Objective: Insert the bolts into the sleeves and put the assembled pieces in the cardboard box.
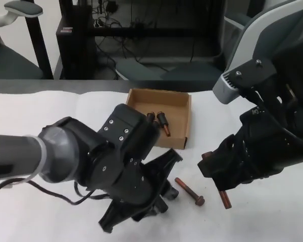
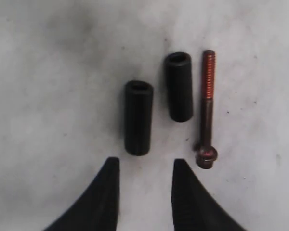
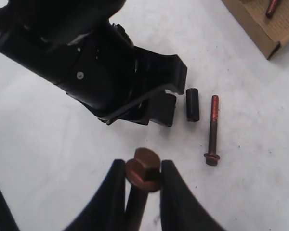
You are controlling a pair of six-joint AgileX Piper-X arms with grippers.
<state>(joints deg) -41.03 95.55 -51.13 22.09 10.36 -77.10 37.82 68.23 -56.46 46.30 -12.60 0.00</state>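
Two black sleeves (image 2: 138,118) (image 2: 178,86) lie side by side on the white cloth, with a copper-coloured bolt (image 2: 207,108) next to the second one. My left gripper (image 2: 144,192) hovers open just short of the nearer sleeve, nothing between its fingers. In the high view this gripper (image 1: 169,176) sits left of the loose bolt (image 1: 189,191). My right gripper (image 3: 142,166) is shut on a second bolt (image 3: 143,175), held by the shank below its head; its threaded end (image 1: 225,199) hangs down above the cloth.
The open cardboard box (image 1: 184,101) stands behind the grippers and holds assembled pieces (image 1: 164,122). Its corner (image 3: 260,26) lies beyond the loose bolt (image 3: 213,130) and one sleeve (image 3: 192,104). The left arm's body (image 3: 86,57) is close to my right gripper.
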